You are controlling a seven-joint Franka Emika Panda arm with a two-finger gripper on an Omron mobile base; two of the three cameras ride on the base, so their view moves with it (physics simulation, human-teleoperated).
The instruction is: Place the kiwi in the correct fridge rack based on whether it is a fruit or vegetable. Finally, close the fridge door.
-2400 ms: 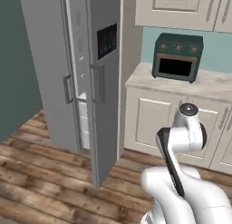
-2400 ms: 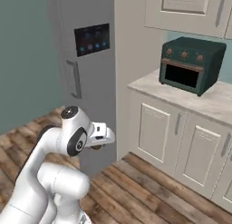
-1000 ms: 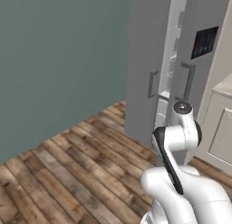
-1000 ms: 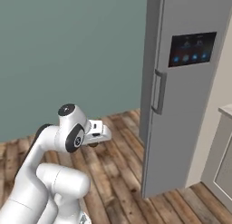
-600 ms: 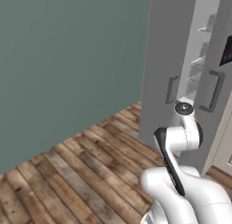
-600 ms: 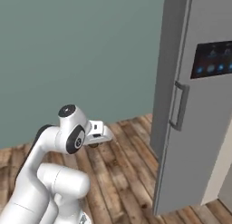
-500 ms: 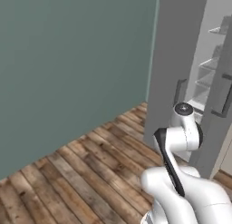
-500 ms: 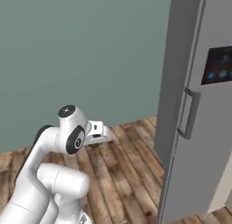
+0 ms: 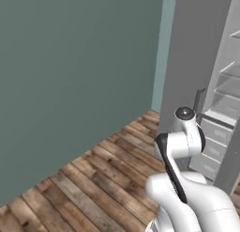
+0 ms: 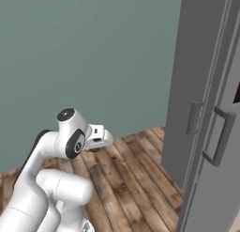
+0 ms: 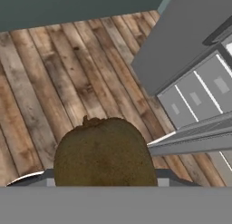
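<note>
With the kiwi (image 11: 105, 153) held tight in the closed gripper (image 11: 106, 173) over the wooden floor (image 11: 54, 78), the base needed to bring the open fridge (image 9: 220, 99) on the right squarely ahead before any reach to the shelves.

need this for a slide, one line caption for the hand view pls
End effector carrying the brown kiwi above the wooden floor, with the open grey fridge and its drawers to the right.
</note>
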